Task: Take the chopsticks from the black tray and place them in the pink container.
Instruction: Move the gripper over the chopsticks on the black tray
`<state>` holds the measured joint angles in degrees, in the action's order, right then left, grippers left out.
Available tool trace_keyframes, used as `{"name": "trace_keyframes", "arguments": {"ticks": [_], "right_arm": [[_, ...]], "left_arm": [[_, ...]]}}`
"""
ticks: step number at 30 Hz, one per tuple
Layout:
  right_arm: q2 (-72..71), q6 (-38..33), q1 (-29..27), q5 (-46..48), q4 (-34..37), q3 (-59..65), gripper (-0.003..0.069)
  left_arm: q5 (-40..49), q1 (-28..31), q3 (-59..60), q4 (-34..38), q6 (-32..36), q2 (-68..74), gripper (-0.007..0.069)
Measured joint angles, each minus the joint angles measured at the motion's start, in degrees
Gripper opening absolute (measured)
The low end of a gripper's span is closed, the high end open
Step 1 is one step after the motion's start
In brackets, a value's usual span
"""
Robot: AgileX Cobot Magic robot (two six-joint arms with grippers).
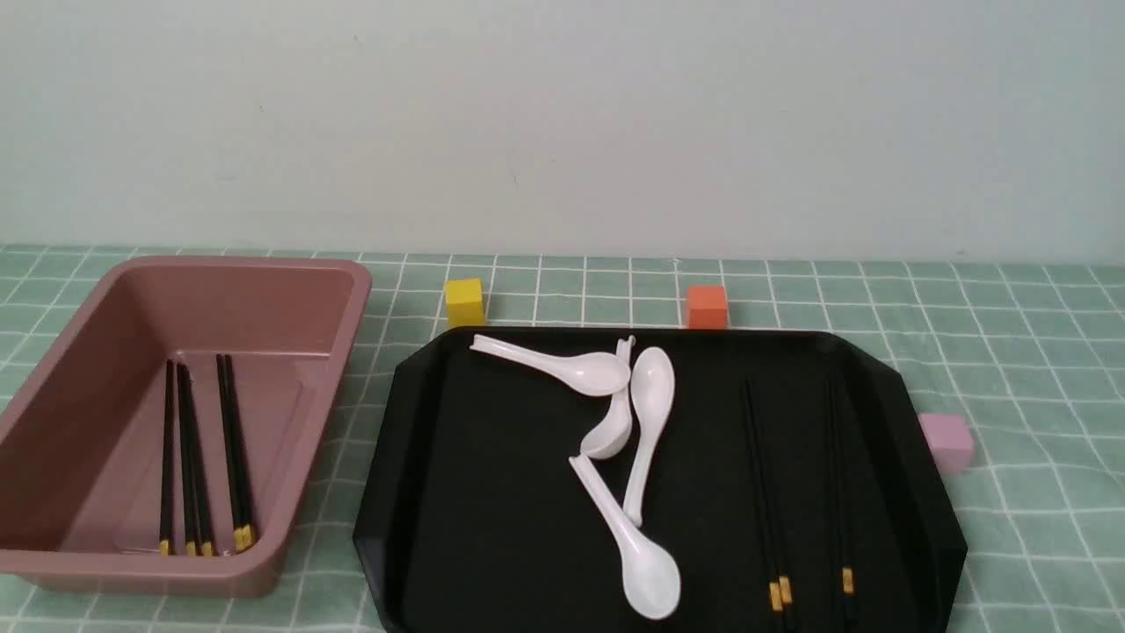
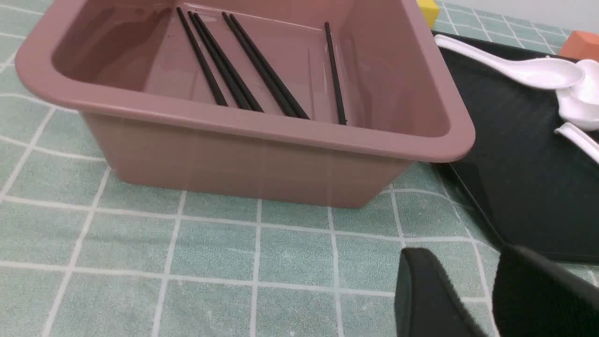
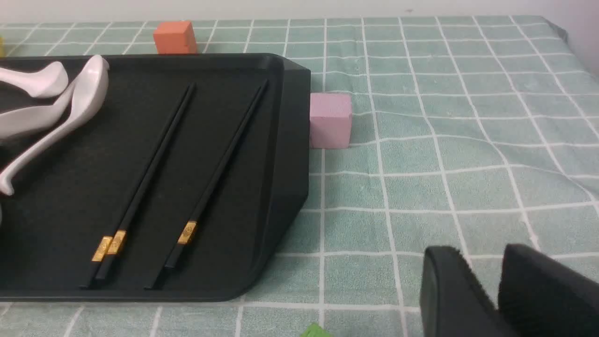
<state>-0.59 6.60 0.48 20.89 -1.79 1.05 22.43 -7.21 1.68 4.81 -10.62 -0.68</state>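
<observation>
Three chopsticks lie lengthwise at the right of the black tray: a close pair and a single one, gold bands towards me. The right wrist view shows the same pair and single stick. Several more chopsticks lie inside the pink container, left of the tray. My left gripper hovers open over the cloth near the container's front corner, holding nothing. My right gripper is open by a narrow gap and empty, over the cloth right of the tray. Neither arm shows in the front view.
Several white spoons lie piled in the tray's middle. A yellow cube and an orange cube stand behind the tray. A pale-pink cube touches its right rim. A green scrap peeks in near the right gripper.
</observation>
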Motion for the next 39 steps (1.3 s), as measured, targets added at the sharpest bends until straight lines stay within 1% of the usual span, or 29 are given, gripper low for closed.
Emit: {"name": "trace_keyframes", "arguments": {"ticks": [39], "right_arm": [[0.0, 0.0, 0.0, 0.0, 0.0, 0.0, 0.023]], "left_arm": [[0.0, 0.0, 0.0, 0.0, 0.0, 0.0, 0.0238]]}}
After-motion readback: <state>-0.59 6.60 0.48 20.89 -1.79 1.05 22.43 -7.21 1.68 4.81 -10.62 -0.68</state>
